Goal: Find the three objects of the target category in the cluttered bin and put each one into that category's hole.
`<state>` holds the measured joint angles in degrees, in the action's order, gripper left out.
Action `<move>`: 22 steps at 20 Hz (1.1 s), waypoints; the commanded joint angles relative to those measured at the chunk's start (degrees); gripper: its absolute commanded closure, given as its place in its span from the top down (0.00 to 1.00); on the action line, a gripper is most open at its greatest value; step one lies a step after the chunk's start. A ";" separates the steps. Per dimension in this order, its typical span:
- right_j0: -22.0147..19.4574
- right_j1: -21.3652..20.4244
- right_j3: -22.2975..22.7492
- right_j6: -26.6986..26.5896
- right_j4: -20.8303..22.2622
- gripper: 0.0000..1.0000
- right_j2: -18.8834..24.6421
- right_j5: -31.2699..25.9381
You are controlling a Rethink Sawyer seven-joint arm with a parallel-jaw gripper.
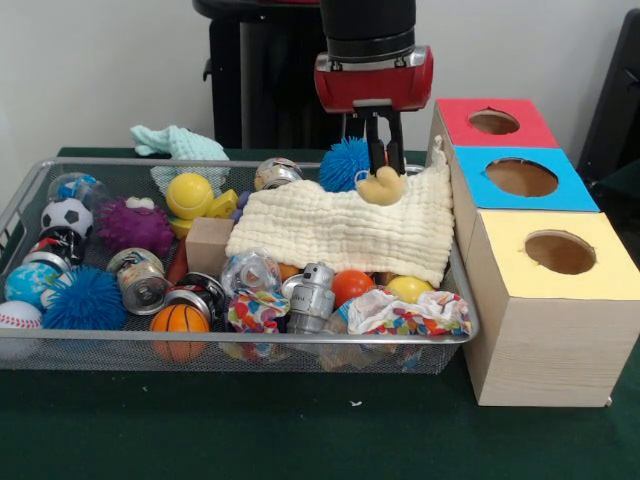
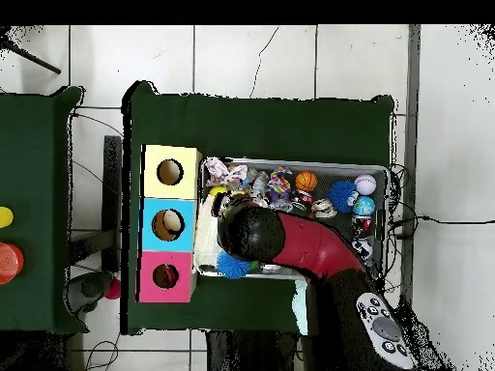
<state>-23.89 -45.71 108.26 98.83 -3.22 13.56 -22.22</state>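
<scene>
The wire mesh bin (image 1: 240,338) holds many toys under and around a cream cloth (image 1: 340,230). A small yellow plush toy (image 1: 382,187) with a white cord loop hangs from my gripper's fingers, above the cloth. My gripper (image 1: 384,165) holds it up, its fingers close together on the toy's top. The red-surround hole (image 1: 493,122) is the far one on the pale wooden box (image 1: 545,350), just right of my gripper. In the overhead view my arm (image 2: 300,243) hides the gripper and the toy; the red hole (image 2: 165,276) shows there. No tiger toy shows.
The blue-surround hole (image 1: 521,177) and yellow-surround hole (image 1: 560,252) lie nearer on the box. A blue spiky ball (image 1: 345,163) sits just left of my gripper. A purple spiky ball (image 1: 135,226), a smooth yellow ball (image 1: 189,195), tins, a small basketball (image 1: 180,320) and a silver robot figure (image 1: 312,296) crowd the bin.
</scene>
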 commanded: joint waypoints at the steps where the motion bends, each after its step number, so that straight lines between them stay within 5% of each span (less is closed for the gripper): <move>1: -1.42 0.55 2.12 6.14 -3.32 0.00 4.52 -7.18; 12: -1.77 -1.45 5.45 8.56 -9.88 0.00 7.59 -9.58; 22: 0.22 -7.54 8.75 9.97 -16.42 0.00 8.11 -16.73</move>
<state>-24.19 -49.74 112.58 98.83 -14.17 17.02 -29.02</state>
